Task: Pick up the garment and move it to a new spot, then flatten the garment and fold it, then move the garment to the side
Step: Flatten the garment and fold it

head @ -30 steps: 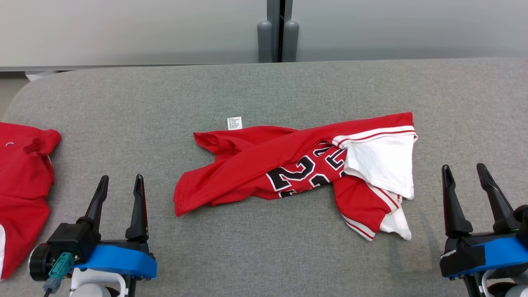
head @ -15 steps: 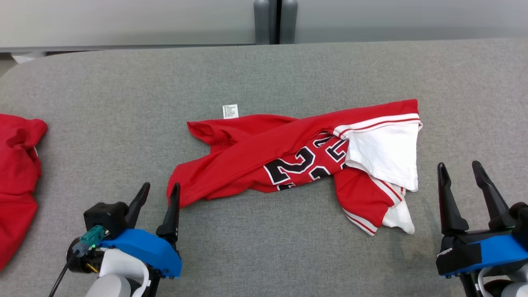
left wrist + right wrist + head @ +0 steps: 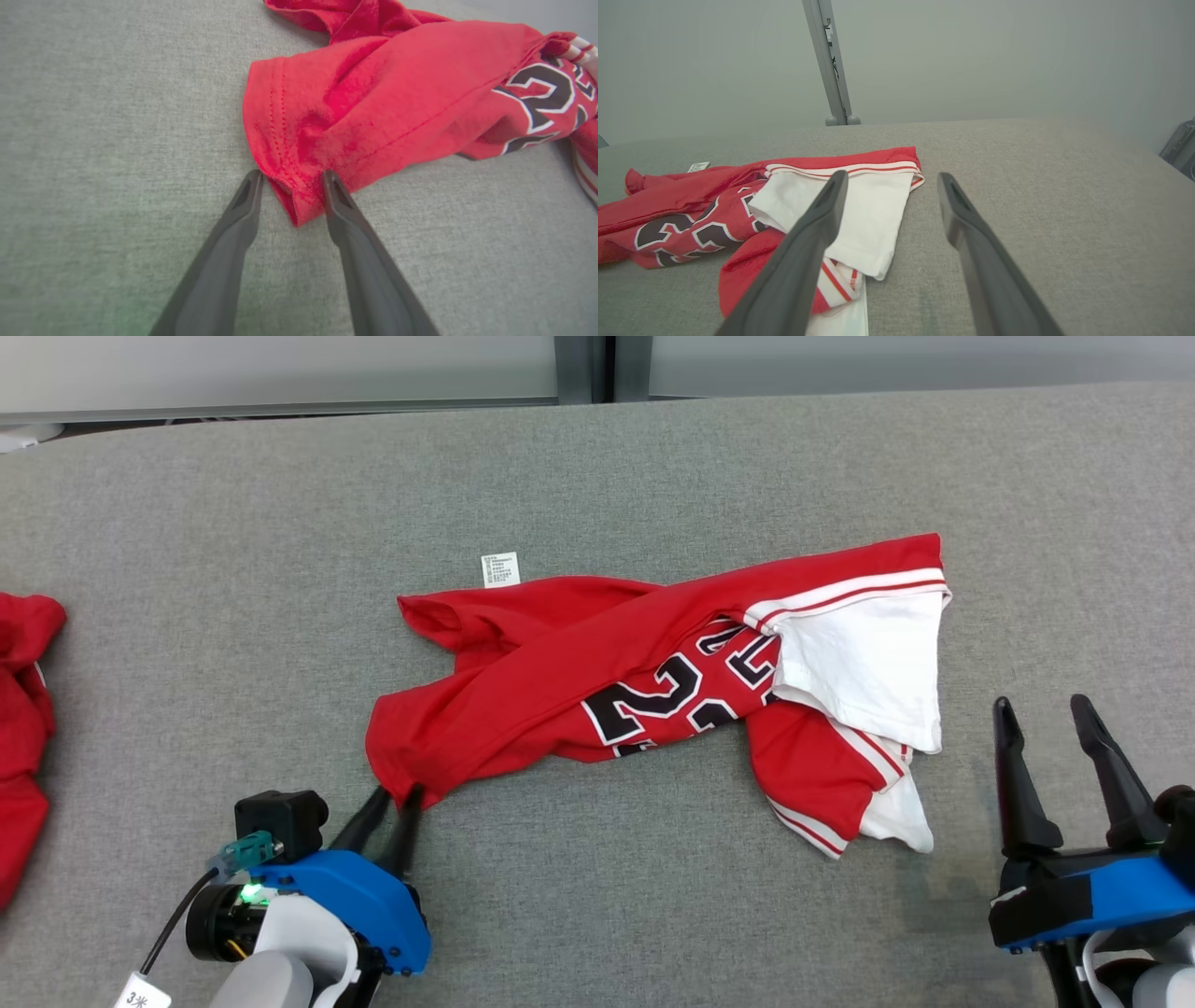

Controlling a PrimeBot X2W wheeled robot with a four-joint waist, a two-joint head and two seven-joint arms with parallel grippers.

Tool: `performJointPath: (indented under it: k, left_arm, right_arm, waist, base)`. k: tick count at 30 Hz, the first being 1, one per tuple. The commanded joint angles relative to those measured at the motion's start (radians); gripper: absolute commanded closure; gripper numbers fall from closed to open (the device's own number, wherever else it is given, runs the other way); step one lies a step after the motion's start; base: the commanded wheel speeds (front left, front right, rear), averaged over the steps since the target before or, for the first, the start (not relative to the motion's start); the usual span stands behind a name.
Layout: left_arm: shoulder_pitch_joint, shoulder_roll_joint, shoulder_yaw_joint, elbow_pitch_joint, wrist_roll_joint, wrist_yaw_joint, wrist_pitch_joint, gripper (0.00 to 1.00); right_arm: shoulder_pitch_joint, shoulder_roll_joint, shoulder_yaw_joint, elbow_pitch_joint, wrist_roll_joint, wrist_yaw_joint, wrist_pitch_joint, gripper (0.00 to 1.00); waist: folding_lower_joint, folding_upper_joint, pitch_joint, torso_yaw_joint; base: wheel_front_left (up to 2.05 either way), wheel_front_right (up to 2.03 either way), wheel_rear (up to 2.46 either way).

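The garment (image 3: 607, 681), a red jersey with black-and-white numbers and a white sleeve, lies crumpled across the middle of the grey table (image 3: 233, 523). My left gripper (image 3: 399, 793) is at the garment's near-left corner. In the left wrist view its two fingers straddle that hem corner (image 3: 292, 205), jaws narrowed, with cloth between the tips and a gap still showing. My right gripper (image 3: 1041, 705) stands open at the lower right, clear of the cloth. In the right wrist view the white sleeve (image 3: 859, 214) lies just left of that gripper (image 3: 893, 176).
Another red garment (image 3: 19, 709) lies at the table's left edge. A small white label (image 3: 499, 569) sits by the jersey's far-left end. A grey post (image 3: 831, 60) stands behind the table's far edge. Bare grey surface lies in front of and to the right of the jersey.
The head camera has tilted down, shifting the whole picture. My left gripper has moved down and right to the garment's corner and its jaws have narrowed around it. The right gripper is still open but a little lower.
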Motion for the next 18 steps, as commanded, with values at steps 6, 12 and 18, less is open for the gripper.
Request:
performJointPath:
  k: [6, 12, 18]
  left_arm:
    - [-0.026, 0.005, 0.000, 0.040, 0.004, 0.006, -0.018, 1.00]
    - [-0.047, 0.010, 0.003, 0.041, 0.010, 0.010, -0.044, 1.00]
    - [-0.068, 0.005, -0.003, 0.037, 0.018, 0.011, -0.057, 1.00]
  right_arm:
    - [-0.015, -0.018, -0.040, 0.059, -0.014, 0.000, 0.000, 0.00]
    - [-0.059, -0.061, -0.019, 0.183, 0.000, 0.000, 0.014, 0.00]
    - [-0.156, -0.102, 0.055, 0.371, 0.028, 0.000, 0.006, 0.00]
  waist:
    - [-0.0001, -0.0001, 0.000, -0.006]
    - [-0.0001, -0.0001, 0.014, 0.006]
    - [-0.0001, -0.0001, 0.042, 0.021]
  base:
    - [0.00, 0.00, 0.00]
    - [0.00, 0.00, 0.00]
    - [0.00, 0.00, 0.00]
